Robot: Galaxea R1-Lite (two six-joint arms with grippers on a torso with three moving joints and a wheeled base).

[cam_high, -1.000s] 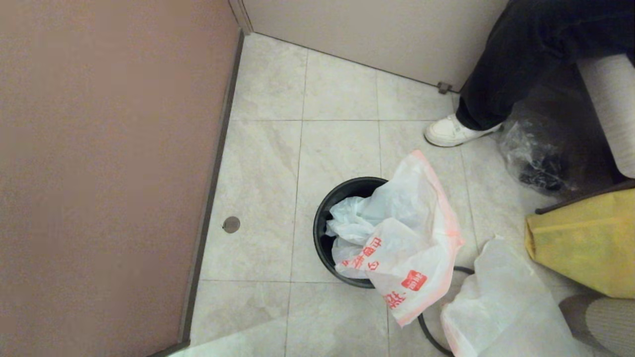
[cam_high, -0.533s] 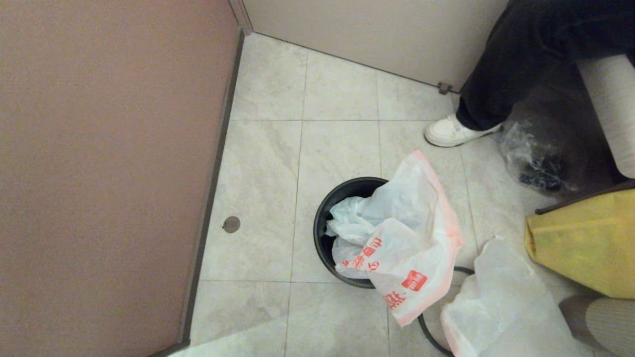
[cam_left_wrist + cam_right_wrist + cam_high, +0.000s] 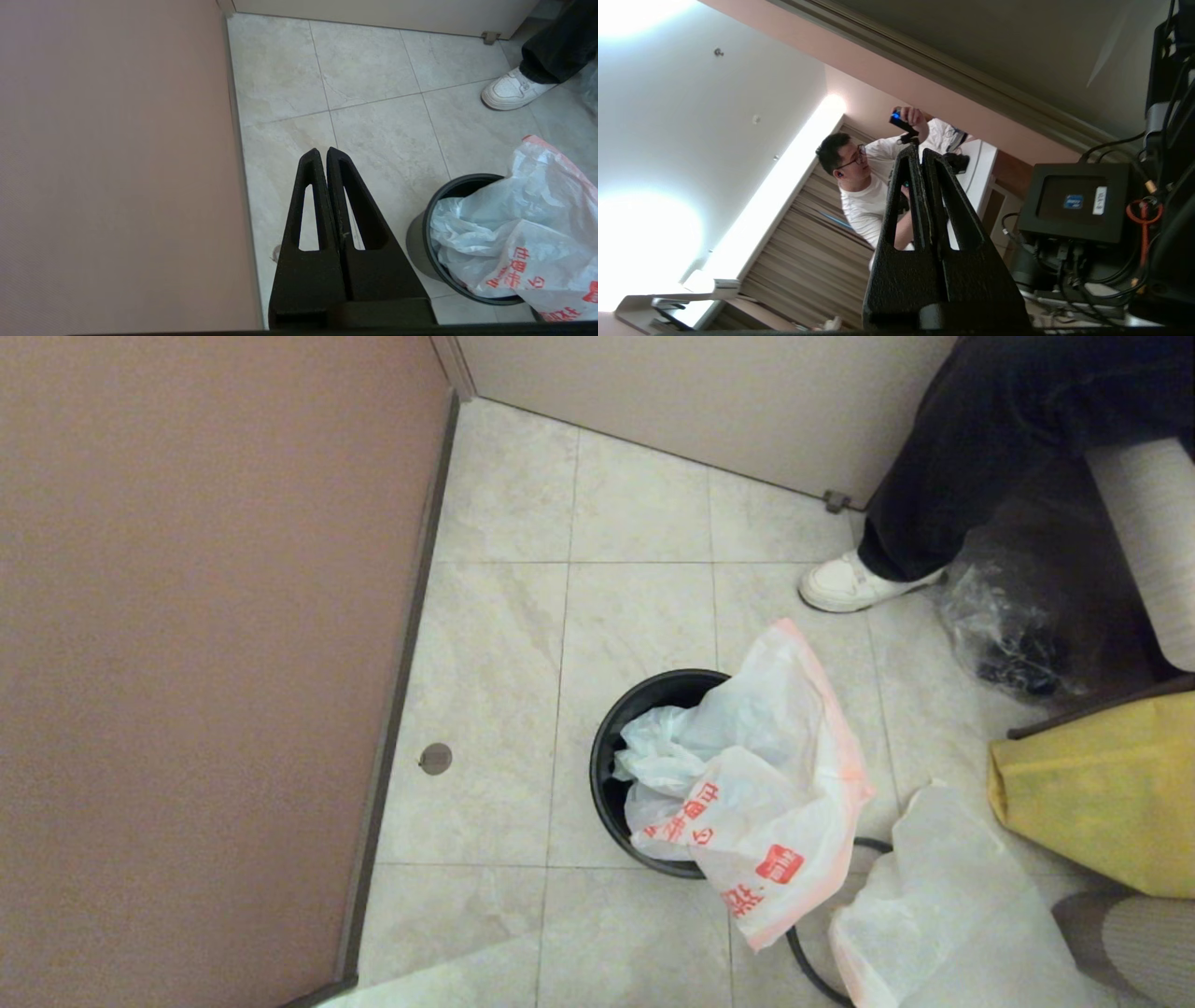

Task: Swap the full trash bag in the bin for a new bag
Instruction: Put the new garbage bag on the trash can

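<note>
One bin point(image 3: 621, 747) on the tiled floor point(image 3: 504, 644), black, round, standing upright on the middle tile row, clear of the pinkish wall point(image 3: 187, 663) on the left. One new bag point(image 3: 756, 784) draped half into it: crumpled end stuffed down inside the mouth, the rest spilling over the rim on the right and lying out over the floor, red characters and one red square logo facing up, orange-red hem along the outer edge. Not spread around the rim. One black rim ring point(image 3: 812, 961) lying flat on the floor just beside the bin toward the near right, partly under the white plastic. One full trash bag point(image 3: 943, 915) bulking white at the near right of the floor, close to the ring and touching or overlapping it. Beyond it one yellow bag point(image 3: 1102, 793) at the right edge, and one clear glossy bag point(image 3: 1008, 635) with dark lumps farther back. One white shoe point(image 3: 845, 583) under a dark trouser leg near the far wall. One small round floor drain point(image 3: 435, 759) close to the pinkish wall.

Left gripper point(image 3: 324, 151) hanging above the floor between wall and bin, fingers pressed together, holding nothing. Right gripper point(image 3: 920, 150) raised and pointed roughly level, away from the work, fingers likewise closed and empty.
</note>
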